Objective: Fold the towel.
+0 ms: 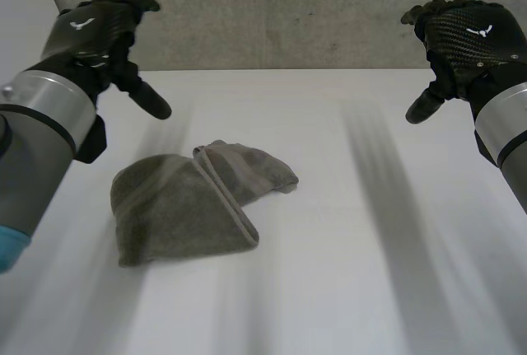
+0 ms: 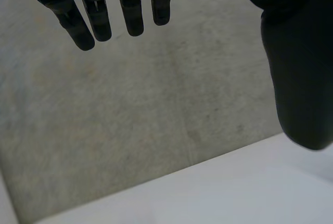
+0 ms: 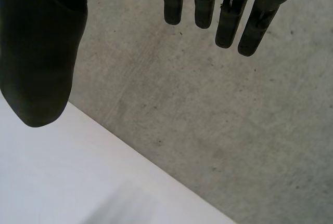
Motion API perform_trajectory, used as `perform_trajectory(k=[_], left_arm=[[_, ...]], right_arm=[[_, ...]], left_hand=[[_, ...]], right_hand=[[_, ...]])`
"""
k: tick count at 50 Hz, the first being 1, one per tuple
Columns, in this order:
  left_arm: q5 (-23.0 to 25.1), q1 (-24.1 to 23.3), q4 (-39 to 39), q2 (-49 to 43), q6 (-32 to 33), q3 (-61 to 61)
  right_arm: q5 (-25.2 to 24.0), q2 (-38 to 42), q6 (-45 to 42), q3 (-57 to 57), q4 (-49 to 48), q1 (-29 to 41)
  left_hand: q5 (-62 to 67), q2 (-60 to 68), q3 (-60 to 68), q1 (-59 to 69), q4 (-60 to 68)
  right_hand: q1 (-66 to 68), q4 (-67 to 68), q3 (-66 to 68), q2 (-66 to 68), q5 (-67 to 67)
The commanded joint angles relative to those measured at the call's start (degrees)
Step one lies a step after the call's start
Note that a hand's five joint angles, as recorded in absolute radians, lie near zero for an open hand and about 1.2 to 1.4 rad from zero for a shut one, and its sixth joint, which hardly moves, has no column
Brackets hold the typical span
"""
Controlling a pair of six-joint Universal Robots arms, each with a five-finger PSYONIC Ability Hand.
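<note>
A grey-green towel lies rumpled and partly folded on the white table, left of the middle. My left hand hangs raised above the table's far left, behind the towel and clear of it, open with nothing in it. In its own wrist view the fingers stand straight and the thumb is spread away. My right hand is raised at the far right, well away from the towel, also open and empty. Its fingers are straight, its thumb apart.
A grey concrete wall rises right behind the table's far edge. Both wrist views look past the fingertips at this wall and the table's edge. Bare white tabletop lies to the right of the towel.
</note>
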Motion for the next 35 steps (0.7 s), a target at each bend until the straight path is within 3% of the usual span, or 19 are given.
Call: perform_trajectory(k=[1, 28, 33, 35], left_arm=[[0.3, 1.4, -6.0, -3.1, -2.1, 1.3], [0.2, 2.0, -7.3, -3.9, -1.1, 2.5], [0.7, 2.2, -6.5, -5.1, 0.1, 2.0], [0.9, 2.3, -5.8, -6.2, 1.5, 2.2]], right_arm=[[-0.1, 1.8, 1.6, -0.7, 0.3, -0.3], [-1.0, 4.9, 1.5, -0.7, 0.4, -0.9], [-8.2, 7.9, -0.1, -2.0, 0.7, -0.1], [-14.8, 11.4, -3.6, -4.3, 1.0, 1.3]], left_hand=[[-11.3, -3.0, -2.5, -3.2, -3.0], [-11.5, -3.2, -2.7, -3.4, -3.2], [-11.3, -3.0, -2.5, -3.2, -3.0], [-11.3, -3.0, -2.5, -3.2, -3.0]], right_hand=[[-2.3, -4.7, -4.1, -4.8, -3.9], [-2.3, -4.7, -4.1, -4.8, -3.9], [-2.3, -4.7, -4.1, -4.8, -3.9], [-2.3, -4.7, -4.1, -4.8, -3.9]])
